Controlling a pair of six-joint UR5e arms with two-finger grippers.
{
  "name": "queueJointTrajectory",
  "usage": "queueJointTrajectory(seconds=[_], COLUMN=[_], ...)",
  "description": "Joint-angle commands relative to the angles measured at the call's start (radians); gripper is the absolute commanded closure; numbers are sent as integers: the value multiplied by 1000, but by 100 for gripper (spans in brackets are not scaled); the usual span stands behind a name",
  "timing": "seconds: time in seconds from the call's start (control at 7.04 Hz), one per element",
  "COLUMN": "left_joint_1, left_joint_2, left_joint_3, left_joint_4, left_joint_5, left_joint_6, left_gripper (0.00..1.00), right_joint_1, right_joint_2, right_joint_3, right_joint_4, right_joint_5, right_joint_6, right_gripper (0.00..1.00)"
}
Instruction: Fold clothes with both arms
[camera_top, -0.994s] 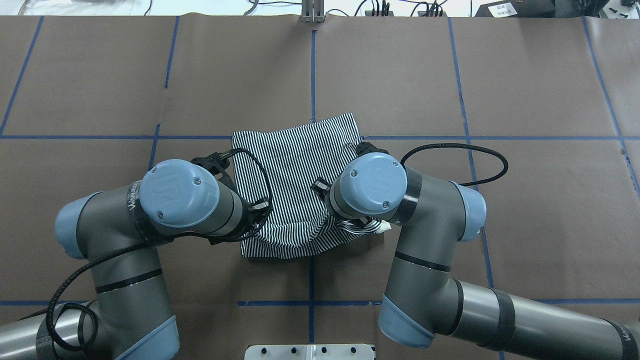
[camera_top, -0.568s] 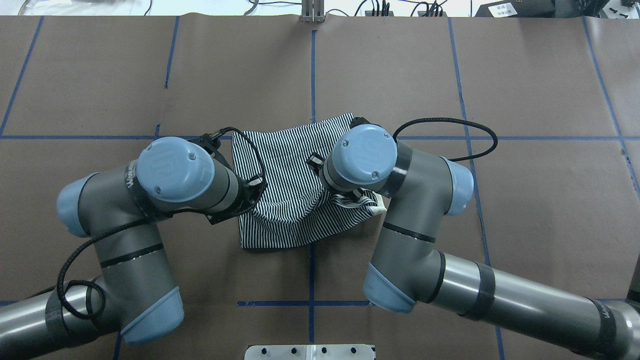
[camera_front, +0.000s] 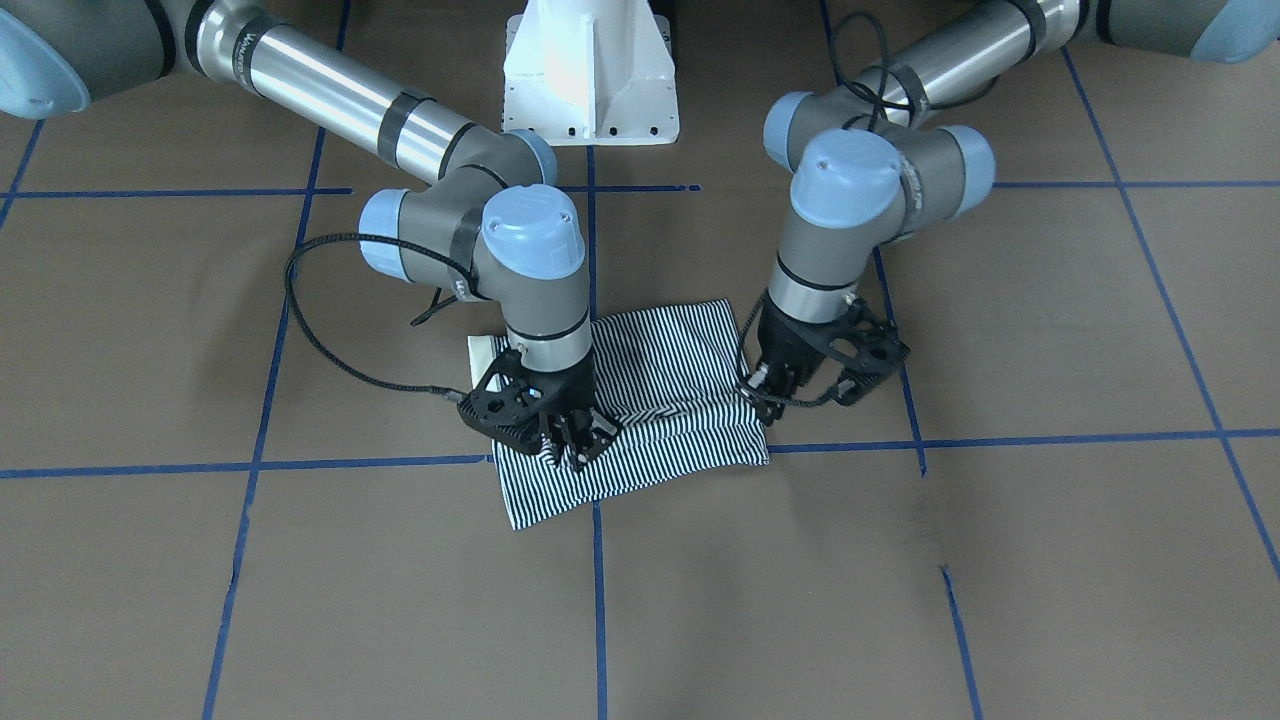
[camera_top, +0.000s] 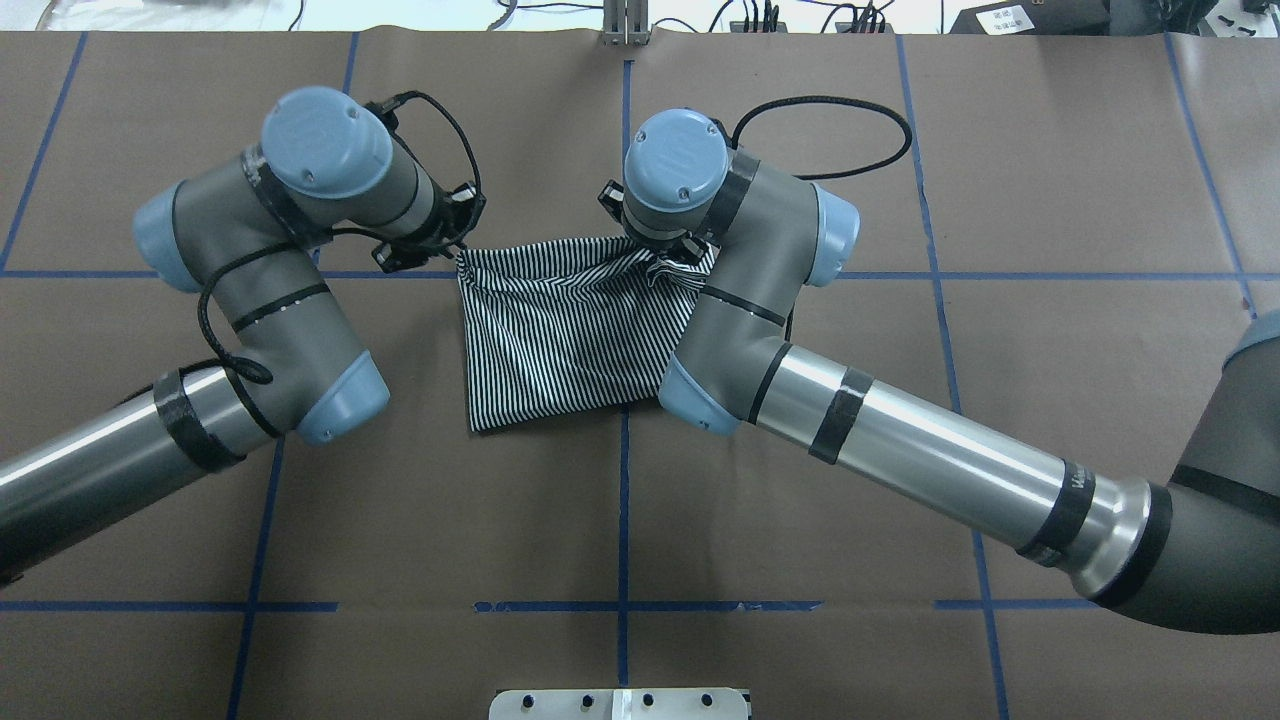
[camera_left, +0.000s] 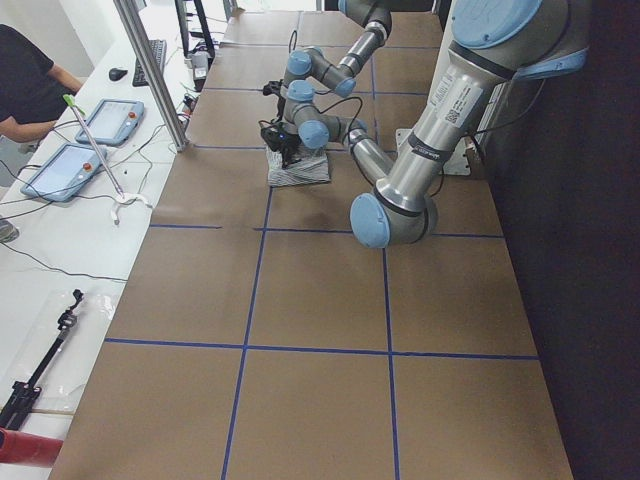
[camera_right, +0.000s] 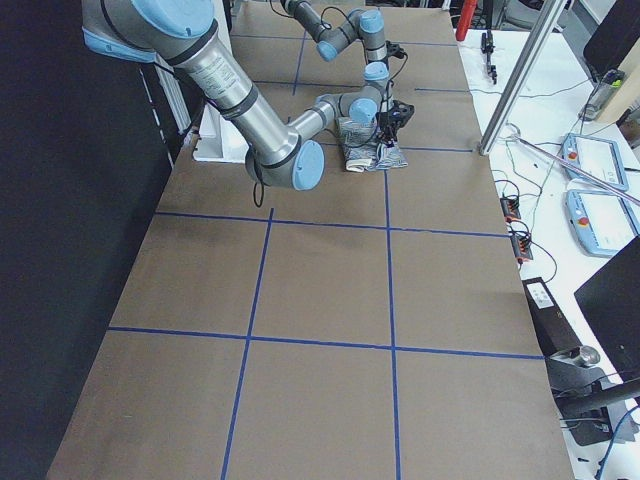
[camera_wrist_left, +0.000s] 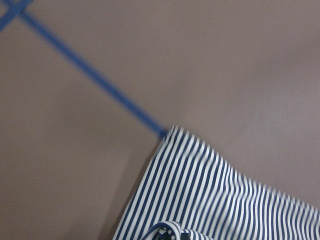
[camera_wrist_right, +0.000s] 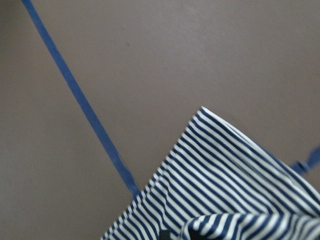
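The navy-and-white striped shirt lies doubled over at the table's middle, a cream collar bit peeping out. My left gripper pinches its far left corner, shut on the cloth. In the front view this gripper sits low at the shirt's right edge. My right gripper is shut on the bunched far right corner, and in the front view striped cloth shows between its fingers. Both wrist views show shirt fabric curling up at the bottom edge.
Brown paper with blue tape lines covers the table. The white pedestal base stands at the robot's side. A person and tablets are at a side bench beyond the far edge.
Both arms have swung away from the robot's base, carrying the shirt's near edge over to the far side. The shirt is now shorter, its held edge on the far blue line.
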Motion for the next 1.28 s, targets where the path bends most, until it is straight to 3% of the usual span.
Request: queueJointTrajectory(seconds=[0.0,0.28,0.43,0.57,0.71,0.85,0.99,1.14], left_joint_1=[-62,-65,-92,-127,-149,-175,-187,-189], left_joint_2=[-12,-12,-9,-1,36,65,65,71], left_joint_3=[71,71,70,62,27,8,10,8], left_joint_4=[-50,-51,-50,-39,-33,-33,-33,-33], left_joint_5=[-29,-32,-89,-154,-157,-157,-157,-157], left_joint_6=[86,90,134,211,266,320,345,346], left_gripper=[0,0,0,0,0,0,0,0], right_joint_1=[93,106,98,73,34,-1,-83,-95], right_joint_2=[19,48,62,64,85,96,104,104], right_joint_3=[-63,-61,-46,33,75,74,62,52], right_joint_4=[33,30,-7,-135,-280,-335,-396,-400], right_joint_5=[2,15,64,68,53,19,-106,-148], right_joint_6=[-82,-172,-215,-284,-373,-431,-538,-593], right_gripper=[0,0,0,0,0,0,0,0])
